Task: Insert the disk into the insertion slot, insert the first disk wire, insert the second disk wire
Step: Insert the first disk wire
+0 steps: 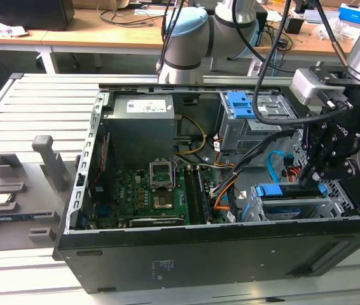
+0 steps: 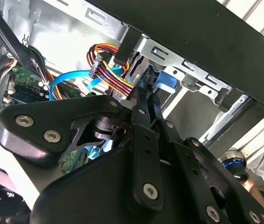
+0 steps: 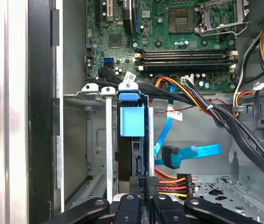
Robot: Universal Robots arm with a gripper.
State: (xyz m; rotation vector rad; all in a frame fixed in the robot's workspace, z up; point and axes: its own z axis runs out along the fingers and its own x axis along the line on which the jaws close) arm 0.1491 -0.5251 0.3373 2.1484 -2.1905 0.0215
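**Disk:** the disk (image 3: 132, 122) sits inside the insertion slot (image 3: 97, 140), seen edge-on between two white rails. The tab of its blue carrier is level with the cage's rim. Judgement: step one looks done.

**Location:** in the exterior view the insertion slot (image 1: 294, 213) is the low grey cage in the near corner of the open computer case (image 1: 167, 254), on the exterior view's right. The case lies on a slatted metal worktop (image 1: 34, 114).

**Gripper:** in the first wrist view the gripper (image 3: 146, 189) hangs over the exposed end of the disk. Its fingers are drawn close together, pinching a black power connector (image 3: 147, 183). Red, orange, yellow and black wires run off from this connector. It is right at the disk's edge, but I cannot tell whether it is seated. Judgement: the first wire insertion is in hand, not confirmed complete.

**Second wrist view:** the gripper (image 2: 147, 100) points towards the blue carrier, with the coloured wire bundle just beside it.

**Data cable:** the blue data cable (image 3: 188, 153) lies loose beside the slot. Its black angled plug is free and apart from the disk. Judgement: the second wire is not yet inserted.
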